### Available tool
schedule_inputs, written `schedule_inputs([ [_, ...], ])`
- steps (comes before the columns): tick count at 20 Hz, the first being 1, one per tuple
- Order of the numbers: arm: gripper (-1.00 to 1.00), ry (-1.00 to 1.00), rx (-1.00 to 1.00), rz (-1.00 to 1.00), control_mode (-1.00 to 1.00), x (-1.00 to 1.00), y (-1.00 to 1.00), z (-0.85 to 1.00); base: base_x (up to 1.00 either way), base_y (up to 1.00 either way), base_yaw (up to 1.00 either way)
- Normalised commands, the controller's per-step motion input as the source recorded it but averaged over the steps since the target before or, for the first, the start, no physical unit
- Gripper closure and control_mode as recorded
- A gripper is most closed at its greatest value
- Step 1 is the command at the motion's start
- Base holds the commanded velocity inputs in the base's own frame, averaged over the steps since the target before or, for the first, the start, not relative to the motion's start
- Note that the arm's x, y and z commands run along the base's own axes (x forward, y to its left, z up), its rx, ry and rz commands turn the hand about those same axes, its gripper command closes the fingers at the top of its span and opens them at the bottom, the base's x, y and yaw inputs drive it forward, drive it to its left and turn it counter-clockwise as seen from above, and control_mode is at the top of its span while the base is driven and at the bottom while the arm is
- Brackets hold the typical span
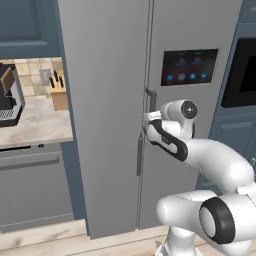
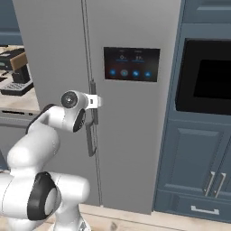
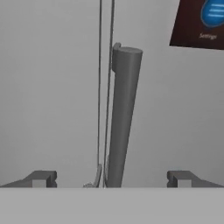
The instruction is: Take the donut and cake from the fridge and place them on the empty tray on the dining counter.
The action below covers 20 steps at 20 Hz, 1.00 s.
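The grey fridge (image 1: 110, 100) (image 2: 58, 54) stands with both doors shut, so the donut and cake are hidden. The tray and the dining counter are out of view. My gripper (image 1: 148, 119) (image 2: 95, 102) is at the seam between the doors, level with the upper part of the right door's vertical bar handle (image 1: 151, 97) (image 2: 92, 117). In the hand view that handle (image 3: 122, 118) rises between my two fingertips (image 3: 111, 178). The jaws stand open on either side of it, with a gap to each finger (image 3: 41, 178).
The right door carries a dark control panel (image 1: 189, 66) (image 2: 131, 63). A black wall oven (image 2: 207, 76) over blue-grey cabinets (image 2: 198, 167) flanks the fridge on the right. To the left lies a stone wall counter (image 1: 35, 125) with a knife block (image 1: 60, 90) and a coffee machine (image 1: 7, 97).
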Motion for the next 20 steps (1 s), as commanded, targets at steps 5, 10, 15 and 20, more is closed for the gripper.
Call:
schedule_inputs([
  [5, -1.0, -0.01, 0.0, 0.0, -1.0, 0.53, 0.0, -0.06, 0.0, 0.0, 0.0],
  [10, -1.0, -0.05, 0.0, 0.0, -1.0, 0.48, 0.0, -0.15, 0.0, 0.0, 0.0],
  [15, -1.0, -0.02, 0.0, 0.0, -1.0, 0.51, 0.0, -0.1, 0.0, 0.0, 0.0],
  [20, -1.0, 0.0, 0.0, 0.0, -1.0, 0.52, 0.0, -0.06, 0.0, 0.0, 0.0],
])
